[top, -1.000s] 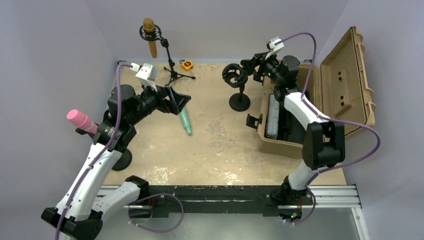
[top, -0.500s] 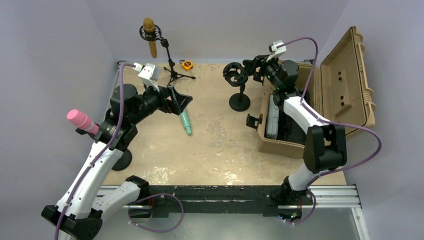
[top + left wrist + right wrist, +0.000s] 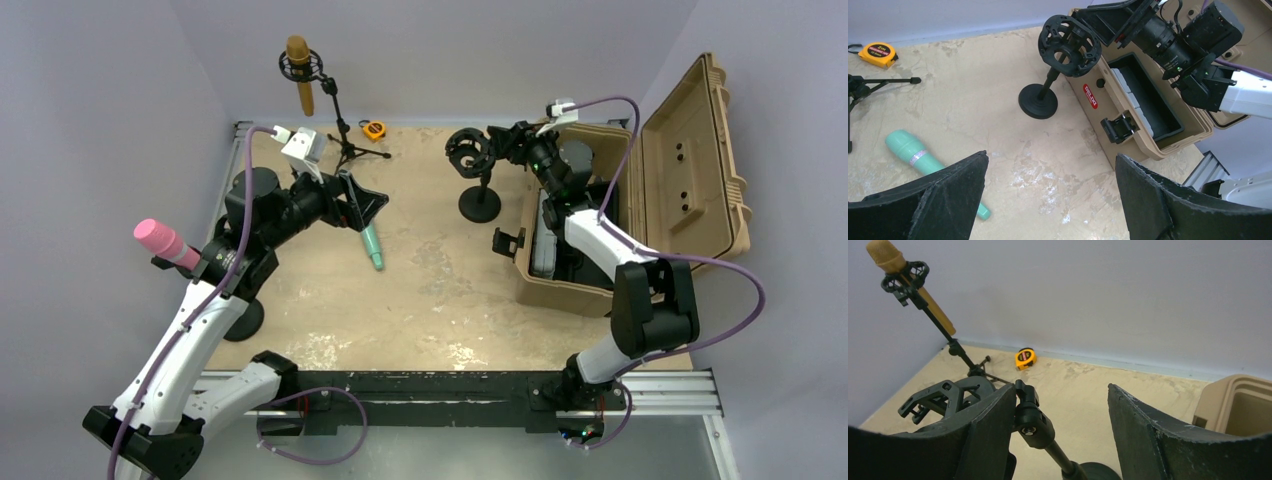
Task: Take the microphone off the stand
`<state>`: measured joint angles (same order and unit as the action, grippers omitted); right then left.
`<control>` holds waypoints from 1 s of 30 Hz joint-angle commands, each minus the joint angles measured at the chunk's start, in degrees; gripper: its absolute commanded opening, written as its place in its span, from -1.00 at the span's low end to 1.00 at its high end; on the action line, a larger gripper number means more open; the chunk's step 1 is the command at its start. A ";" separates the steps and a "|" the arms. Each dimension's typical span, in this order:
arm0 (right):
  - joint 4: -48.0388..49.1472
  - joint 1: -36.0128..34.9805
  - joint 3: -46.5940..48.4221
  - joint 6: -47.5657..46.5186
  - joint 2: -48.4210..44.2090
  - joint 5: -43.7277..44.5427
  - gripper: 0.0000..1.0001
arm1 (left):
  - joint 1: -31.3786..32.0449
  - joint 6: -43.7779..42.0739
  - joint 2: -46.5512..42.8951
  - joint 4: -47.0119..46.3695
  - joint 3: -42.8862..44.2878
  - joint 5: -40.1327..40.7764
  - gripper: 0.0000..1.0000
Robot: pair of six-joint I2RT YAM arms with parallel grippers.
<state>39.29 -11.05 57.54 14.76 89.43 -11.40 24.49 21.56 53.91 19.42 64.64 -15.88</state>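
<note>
Clearly the teal, silver-banded microphone [image 3: 910, 150] lies on the table [image 3: 973, 100], left pincer [image 3: 1050, 165] and right pincer [image 3: 1060, 390] released.

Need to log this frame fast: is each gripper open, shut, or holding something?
Left gripper: open, holding nothing.
Right gripper: open, holding nothing.

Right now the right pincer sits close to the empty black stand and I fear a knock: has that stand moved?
No. The empty stand keeps its place just left of the tan case, with base and ring where they were.
</note>
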 commanded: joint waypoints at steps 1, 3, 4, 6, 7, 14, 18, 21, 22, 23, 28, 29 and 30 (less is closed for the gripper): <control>-9.18 -2.04 -4.36 3.97 1.67 2.44 0.26 | 0.68 -0.69 -0.05 -0.64 2.29 0.60 0.90; -7.92 -3.40 -4.75 6.36 0.82 4.71 0.27 | 0.85 -1.02 -0.12 -0.11 2.61 1.18 0.90; -7.04 -3.86 -5.20 7.78 0.19 5.67 0.28 | 1.02 -1.20 -0.13 0.18 2.75 1.46 0.90; -5.68 -4.33 -6.05 10.89 -1.08 7.53 0.29 | 1.14 -1.43 -0.31 0.42 2.87 1.78 0.90; -5.34 -4.48 -6.38 12.48 -1.60 8.70 0.29 | 1.17 -1.43 -0.38 0.48 2.94 1.89 0.90; -2.84 -4.78 -7.99 16.01 -2.09 11.76 0.30 | 1.67 -1.69 -0.55 0.79 3.04 2.29 0.90; -0.95 -4.77 -9.69 16.08 -3.56 10.36 0.28 | 2.03 -1.96 -0.28 1.22 3.26 2.66 0.90; 0.21 -4.82 -12.55 16.03 -5.83 10.51 0.24 | 2.19 -2.20 -0.38 1.45 3.40 2.91 0.89; 1.16 -4.78 -13.59 16.01 -6.42 10.11 0.21 | 2.29 -2.27 -0.40 1.49 3.50 2.99 0.89; 2.00 -4.77 -14.68 16.08 -6.98 9.89 0.18 | 2.29 -2.31 -0.40 1.50 3.41 3.04 0.89; 6.75 -4.77 -18.95 17.69 -6.85 6.94 -0.01 | 2.80 -2.40 -0.06 1.67 3.51 3.20 0.89; 7.58 -4.77 -19.42 18.09 -6.43 6.27 -0.03 | 2.97 -2.47 -0.05 1.72 3.49 3.23 0.89; 8.65 -4.73 -19.73 18.43 -5.99 5.52 -0.05 | 3.09 -2.49 -0.11 1.76 3.49 3.37 0.89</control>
<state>51.29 -15.66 41.56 33.21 80.99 -2.52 26.85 20.34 53.93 22.02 65.54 -13.19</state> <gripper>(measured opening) 0.493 0.947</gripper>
